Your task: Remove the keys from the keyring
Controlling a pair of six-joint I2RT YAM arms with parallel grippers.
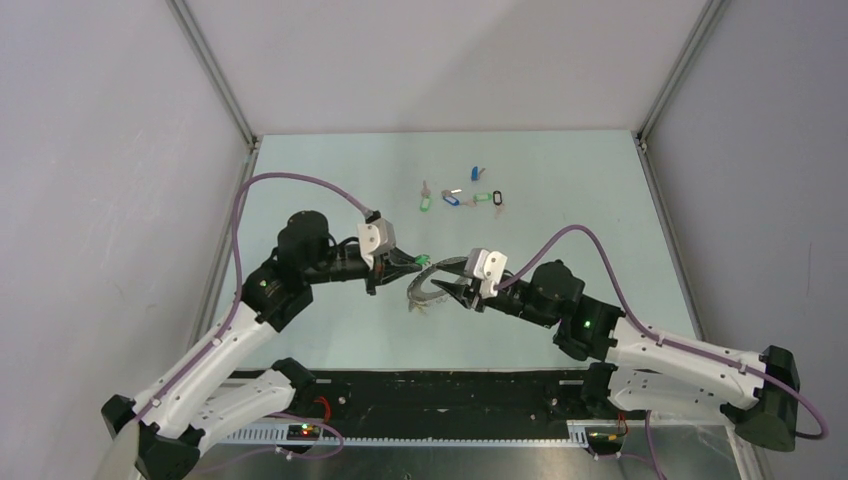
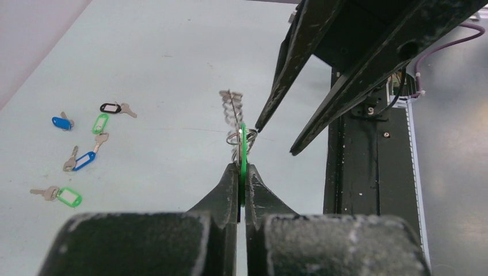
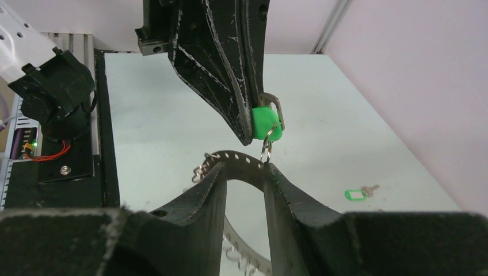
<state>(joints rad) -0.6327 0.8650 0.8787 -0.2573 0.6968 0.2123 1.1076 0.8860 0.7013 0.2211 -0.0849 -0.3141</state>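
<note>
The left gripper [image 2: 240,168] has its scuffed black jaws pinched tight on a smooth green plastic key tag [image 2: 243,144], whose thin wire loop meets the flat grey toothed metal keyring [image 3: 230,156], mid-table between both grippers. The right gripper [image 3: 243,172] stands part-open, fingers beside the ring's band. Five loose tagged keys [image 1: 452,197] lie close together near the pale matte table's [image 1: 330,180] far edge

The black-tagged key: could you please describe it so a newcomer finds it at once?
On the pale table, toward its far edge, five loose keys lie clustered. The black-tagged key sits at the cluster's right end in the top view, beside a green-tagged key; every other tag is green or blue.
</note>
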